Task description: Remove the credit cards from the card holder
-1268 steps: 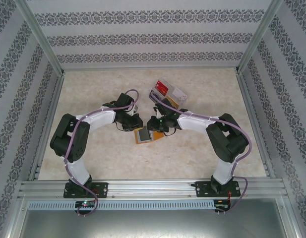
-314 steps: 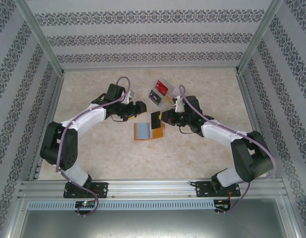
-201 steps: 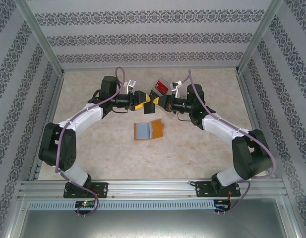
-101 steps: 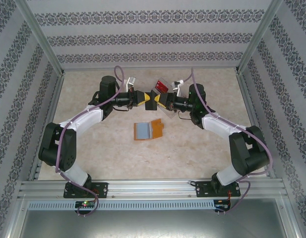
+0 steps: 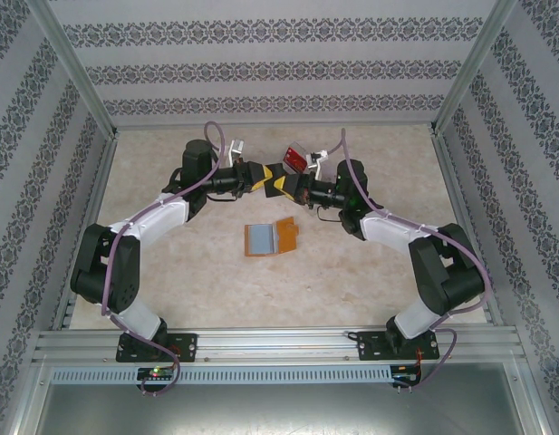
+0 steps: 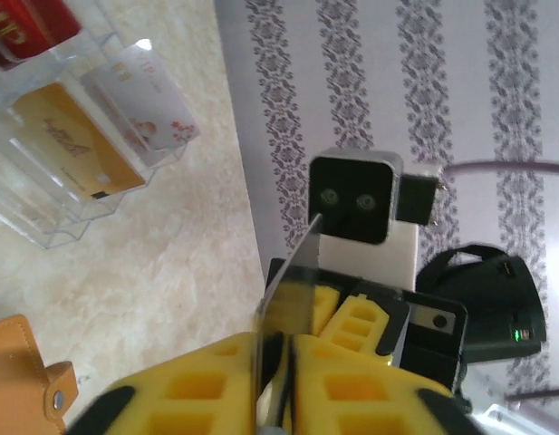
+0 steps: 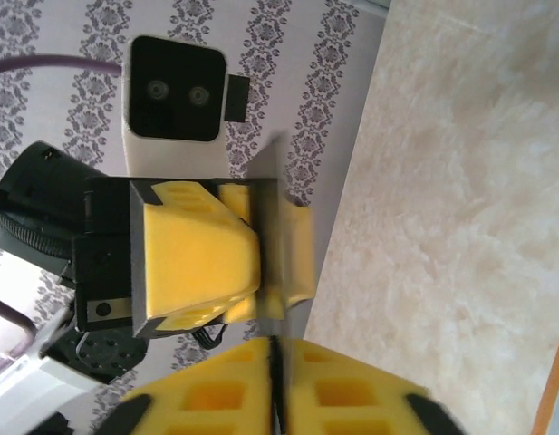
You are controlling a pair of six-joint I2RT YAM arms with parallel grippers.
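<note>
From above, we see both arms meeting over the far middle of the marbled beige table (image 5: 216, 290). The left gripper (image 5: 260, 177) and the right gripper (image 5: 289, 186) point at each other, tip to tip. Between them, off the table, is one thin rectangular dark grey card (image 5: 274, 180) of plastic. Its dark face turns up toward us, and it spans from one gripper to the other, left to right. Nearer the arm bases, apart from the card, one orange-tan leather-like folding card holder (image 5: 272, 238) lies open and flat. Its long axis runs left to right, with the grey-blue pocket panel on the left and the orange flap on the right. Just behind the right gripper stands one clear plastic tray (image 5: 305, 166) with a red card (image 5: 294, 160) in it.

In the left wrist view, the dark grey card (image 6: 293, 281) is edge-on, running from the left gripper (image 6: 274, 362) toward the right gripper (image 6: 351, 317). The left jaws stand almost together around it. A thin dark slit beside the card means we cannot tell whether they pinch it. The clear plastic tray (image 6: 43, 231) holds three cards: the red card (image 6: 25, 27), one gold card (image 6: 71, 145) and one white card (image 6: 143, 100). One corner of the card holder (image 6: 16, 372) shows at the bottom left.

In the right wrist view, the right gripper (image 7: 277, 362) has its jaws closed tight on the near end of the dark grey card (image 7: 268, 195). The left gripper (image 7: 270, 272) flanks the far end.
</note>
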